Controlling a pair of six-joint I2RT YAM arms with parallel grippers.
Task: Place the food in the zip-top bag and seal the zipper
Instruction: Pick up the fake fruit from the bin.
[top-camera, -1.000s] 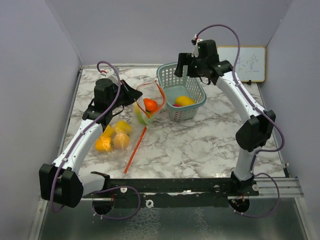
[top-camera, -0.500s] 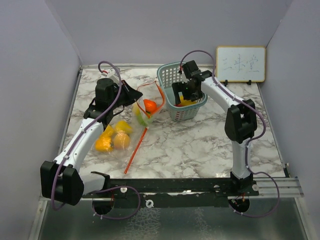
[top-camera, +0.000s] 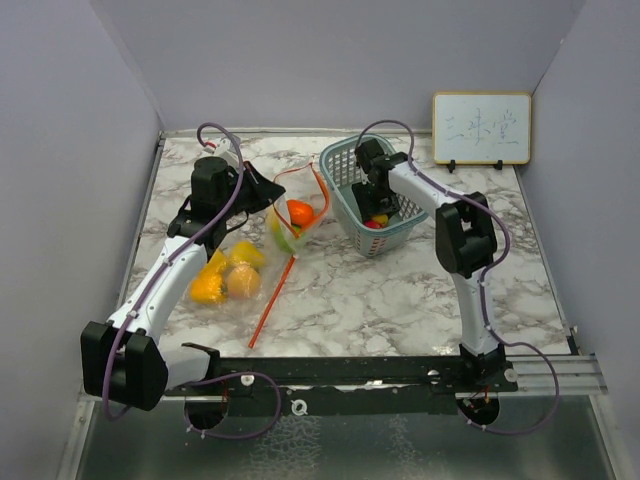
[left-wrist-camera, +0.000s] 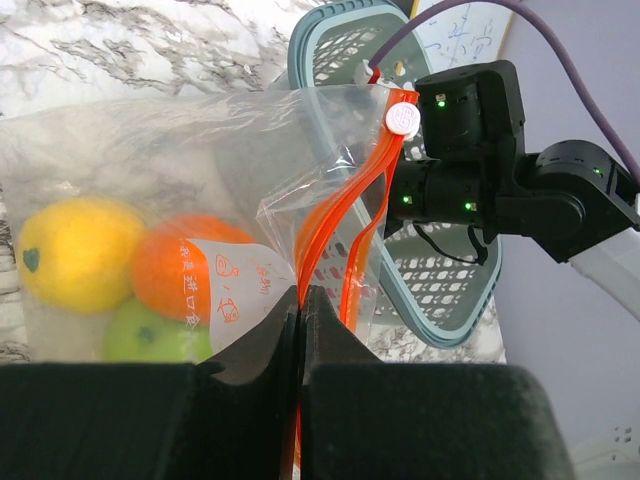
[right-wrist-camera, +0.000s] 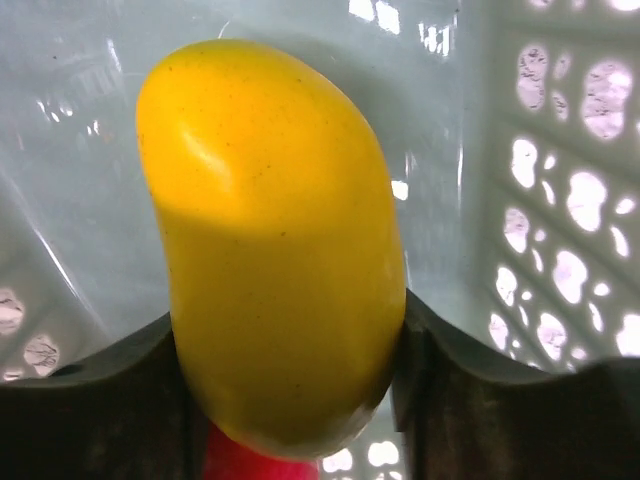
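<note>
My left gripper (top-camera: 262, 188) (left-wrist-camera: 301, 300) is shut on the orange zipper rim of the clear zip-top bag (top-camera: 292, 218) (left-wrist-camera: 200, 180) and holds its mouth up. Inside it lie a yellow fruit (left-wrist-camera: 80, 255), an orange one (left-wrist-camera: 185, 265) and a green one (left-wrist-camera: 150, 335). My right gripper (top-camera: 375, 208) (right-wrist-camera: 290, 350) reaches down into the pale blue basket (top-camera: 335, 160). Both its fingers press the sides of a yellow fruit (right-wrist-camera: 270, 230). A red piece (right-wrist-camera: 245, 462) (top-camera: 373, 224) lies under that fruit.
Yellow and orange fruits (top-camera: 225, 275) lie in clear plastic near the left arm, with an orange strip (top-camera: 270, 300) beside them. A whiteboard (top-camera: 481, 128) stands at the back right. The basket's lattice wall (right-wrist-camera: 560, 200) is close around my right fingers.
The right arm dropped from above the basket down into it, and its jaws closed in on the yellow fruit. The left arm and the bag stayed still.
</note>
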